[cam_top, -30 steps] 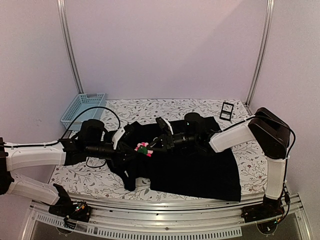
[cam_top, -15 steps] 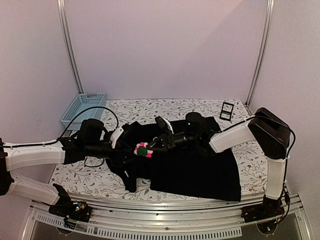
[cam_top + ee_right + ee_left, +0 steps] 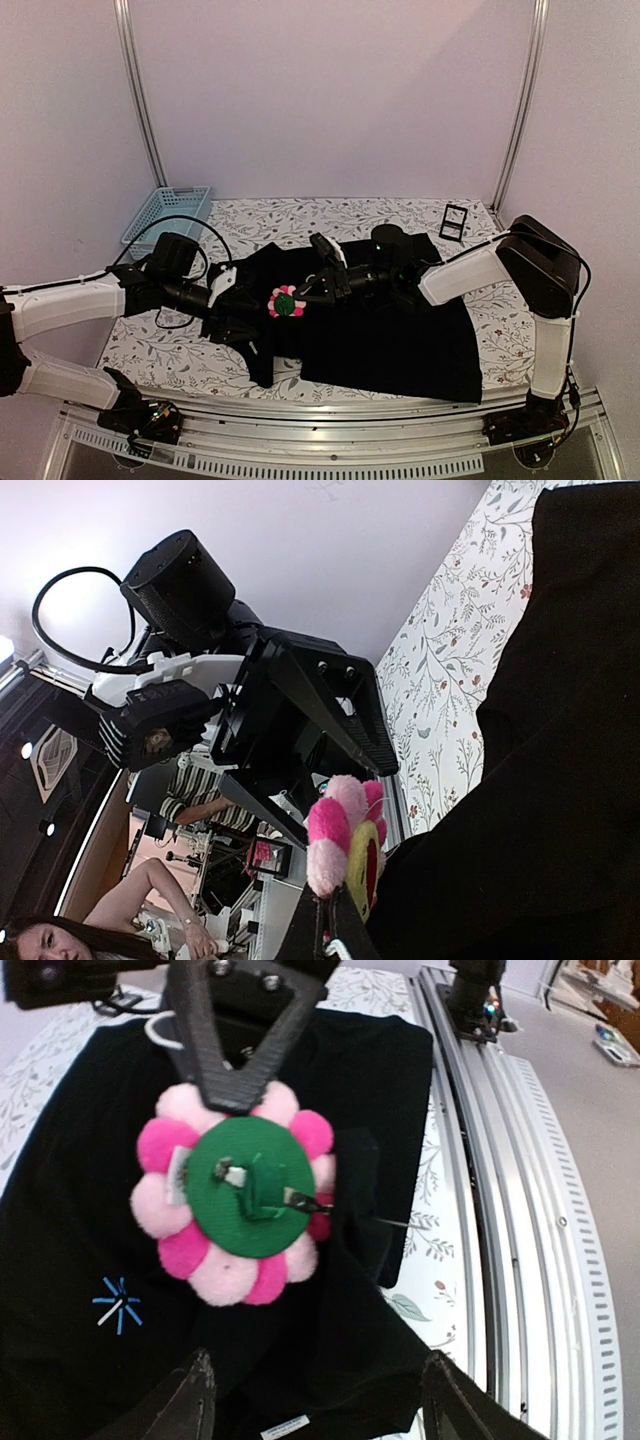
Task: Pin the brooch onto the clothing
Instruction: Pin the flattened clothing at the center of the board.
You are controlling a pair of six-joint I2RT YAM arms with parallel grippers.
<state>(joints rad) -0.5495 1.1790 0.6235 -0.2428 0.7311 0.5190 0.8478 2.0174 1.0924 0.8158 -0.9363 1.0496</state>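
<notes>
The brooch (image 3: 285,301), pink petals round a green back (image 3: 245,1195), is held in the air above the black clothing (image 3: 400,330). My right gripper (image 3: 302,292) is shut on the brooch's edge; its dark fingers (image 3: 240,1050) come down onto the petals. In the right wrist view the brooch (image 3: 345,845) shows its yellow face toward the fabric (image 3: 560,730), above my right gripper (image 3: 330,935). My left gripper (image 3: 320,1410) is open, a short way left of the brooch and holding nothing (image 3: 243,312). A light-blue star emblem (image 3: 118,1305) sits on the clothing (image 3: 60,1210).
A blue basket (image 3: 165,218) stands at the back left of the floral table (image 3: 300,215), and a small black stand (image 3: 453,221) at the back right. A metal rail (image 3: 350,420) runs along the near edge. A sleeve (image 3: 262,360) hangs toward it.
My left gripper has opened off the brooch and drawn back to the left. The brooch stays in the right gripper, which has hardly moved.
</notes>
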